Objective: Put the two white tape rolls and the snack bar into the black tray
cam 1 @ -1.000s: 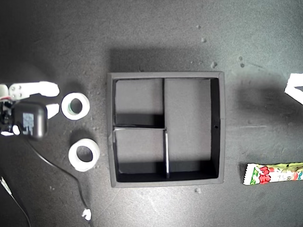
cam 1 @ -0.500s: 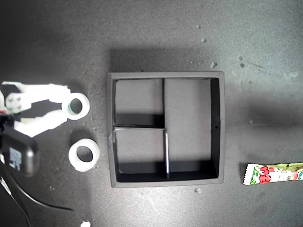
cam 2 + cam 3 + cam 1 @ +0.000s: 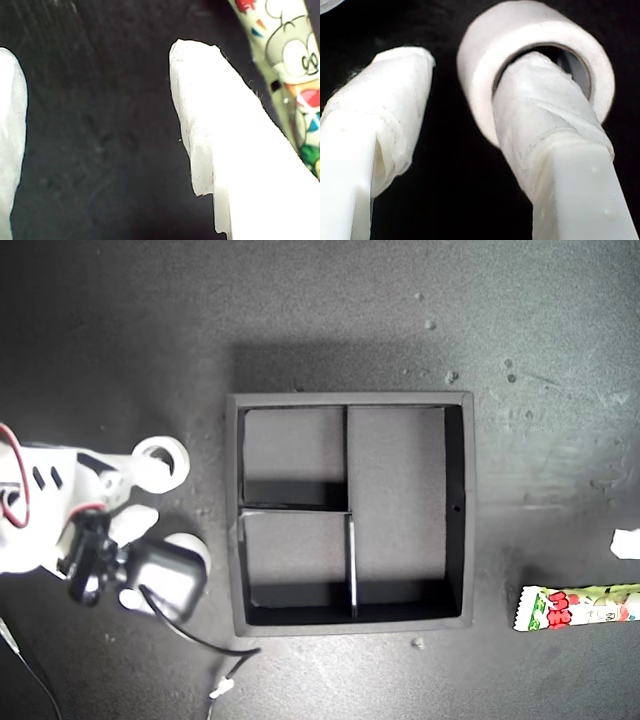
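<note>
So the black tray, matte with raised walls, has all 3 compartments bare: nothing is placed yet. 1 white tape roll, smooth and ring-shaped, sits off the tray's side at the exterior view's left, with 1 padded finger of my second gripper inside its hole, jaws apart. The second roll lies partly hidden beside it. The glossy snack bar rests beside my first gripper, jaws apart

We look straight down on the black tray from overhead; our wrist cameras sit very close, one sharing the snack bar, one a tape roll.
</note>
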Controlling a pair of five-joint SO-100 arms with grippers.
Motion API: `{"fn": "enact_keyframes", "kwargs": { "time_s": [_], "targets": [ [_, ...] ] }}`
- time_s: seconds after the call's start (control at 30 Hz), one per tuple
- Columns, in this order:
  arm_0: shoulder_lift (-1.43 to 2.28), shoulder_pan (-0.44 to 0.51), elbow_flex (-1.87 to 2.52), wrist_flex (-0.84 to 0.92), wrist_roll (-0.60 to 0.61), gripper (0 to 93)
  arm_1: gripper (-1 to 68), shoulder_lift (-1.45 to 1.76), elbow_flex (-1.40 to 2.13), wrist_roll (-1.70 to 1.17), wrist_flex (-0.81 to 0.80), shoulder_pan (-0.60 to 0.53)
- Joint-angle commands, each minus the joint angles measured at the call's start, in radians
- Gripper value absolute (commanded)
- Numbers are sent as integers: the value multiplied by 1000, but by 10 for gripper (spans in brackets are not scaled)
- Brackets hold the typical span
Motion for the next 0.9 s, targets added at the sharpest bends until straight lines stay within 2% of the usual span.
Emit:
{"fn": "enact_keyframes", "kwargs": {
  "time_s": [0.0, 0.47, 0.57, 0.73, 0.87],
  "targets": [
    [-21, 8, -41, -12, -32, 105, 190, 0, 29, 41, -52, -54],
    [-166, -49, -49, -64, -2, 133, 183, -8, 176, 97, -232, -135],
    [-176, -74, -40, -64, -31, 108, 192, -40, 179, 146, -230, -152],
    [-144, -130, 31, -130, -31, 6, 219, -84, 210, 310, -245, -219],
    [-160, -146, 38, -130, -31, 1, 236, -127, 242, 463, -279, -288]
  ]
}}
